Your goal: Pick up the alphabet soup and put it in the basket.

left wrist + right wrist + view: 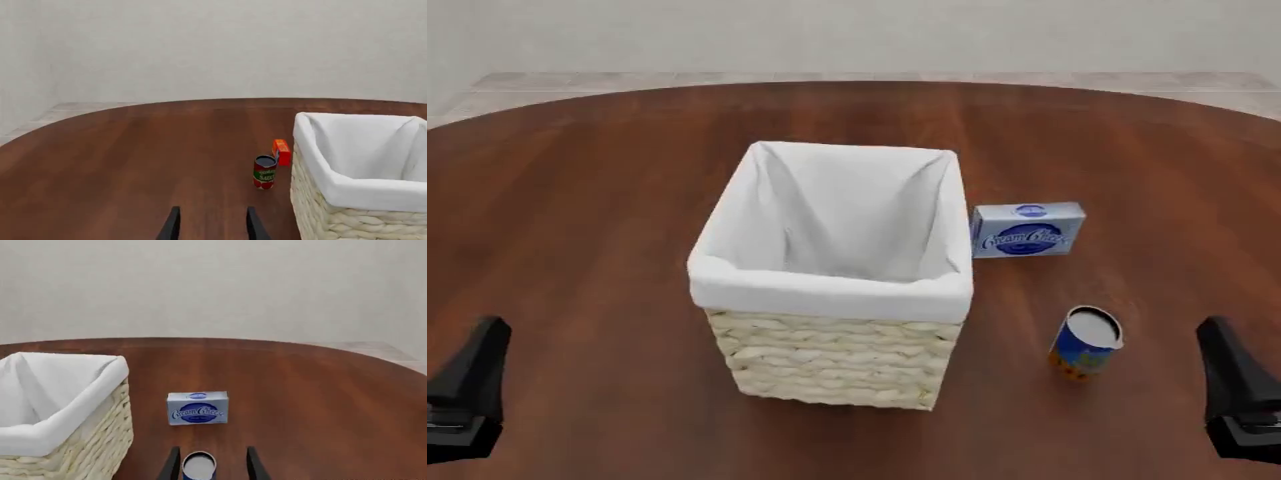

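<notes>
Wicker basket (834, 360): stands mid-counter, liner holding nothing.
Alphabet soup (1085, 343): upright on the counter (587, 200), right of the basket, near the cream cheese box (1028, 230).
Right tool (210, 465): fingers spread, nothing between them, no grip.
Left tool (212, 225): spread, idle.
Progress: nothing done; grasp, lift and drop remain.

The alphabet soup (1085, 343) is a small cylindrical can with a blue label that turns orange-yellow toward its base and a flat silvery-white top. It stands upright on the wooden table, to the right of the basket (834, 355) and clearly apart from it. The basket is a large square pale wicker one, upright, with a white cloth liner folded over its rim; its inside shows only the liner.
</notes>
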Robot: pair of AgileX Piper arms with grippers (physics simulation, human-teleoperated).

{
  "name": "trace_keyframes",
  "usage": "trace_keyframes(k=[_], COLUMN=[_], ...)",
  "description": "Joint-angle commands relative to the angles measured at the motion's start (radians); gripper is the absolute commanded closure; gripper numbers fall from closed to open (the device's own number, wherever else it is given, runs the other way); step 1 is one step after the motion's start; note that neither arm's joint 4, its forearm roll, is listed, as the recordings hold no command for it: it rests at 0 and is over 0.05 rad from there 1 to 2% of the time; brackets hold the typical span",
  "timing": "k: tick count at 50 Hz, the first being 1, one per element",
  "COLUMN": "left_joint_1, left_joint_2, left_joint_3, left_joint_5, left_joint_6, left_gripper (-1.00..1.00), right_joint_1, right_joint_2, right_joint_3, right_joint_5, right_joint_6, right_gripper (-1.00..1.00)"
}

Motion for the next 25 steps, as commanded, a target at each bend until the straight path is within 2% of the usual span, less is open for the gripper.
trace_keyframes(k=[1,3,5,6,11,13,15,16,18,20,21,25], left_joint_1=[0.000,0.000,0.000,0.000,0.000,0.000,0.000,0.000,0.000,0.000,0.000,0.000], left_joint_2=[0.000,0.000,0.000,0.000,0.000,0.000,0.000,0.000,0.000,0.000,0.000,0.000], left_joint_3=[0.000,0.000,0.000,0.000,0.000,0.000,0.000,0.000,0.000,0.000,0.000,0.000], left_joint_5=[0.000,0.000,0.000,0.000,0.000,0.000,0.000,0.000,0.000,0.000,0.000,0.000], left_joint_6=[0.000,0.000,0.000,0.000,0.000,0.000,0.000,0.000,0.000,0.000,0.000,0.000], left_gripper=[-1.00,-1.00,-1.00,-1.00,-1.00,-1.00,-1.00,-1.00,-1.00,-1.00,-1.00,-1.00], right_joint_1=[0.007,0.011,0.013,0.016,0.020,0.034,0.050,0.072,0.093,0.096,0.116,0.118], right_joint_2=[0.001,0.030,0.086,0.127,0.265,0.360,0.495,0.537,0.623,0.585,0.644,0.625], right_joint_3=[-0.004,-0.002,-0.001,0.000,-0.002,-0.011,-0.047,-0.064,-0.124,-0.146,-0.164,-0.204], right_joint_5=[0.010,-0.002,-0.054,-0.088,-0.211,-0.281,-0.332,-0.344,-0.339,-0.301,-0.303,-0.256], right_joint_6=[0.001,-0.008,-0.014,-0.039,-0.054,-0.078,-0.039,-0.061,-0.092,-0.102,-0.120,-0.115], right_gripper=[-1.00,-1.00,-1.00,-1.00,-1.00,-1.00,-1.00,-1.00,-1.00,-1.00,-1.00,-1.00])
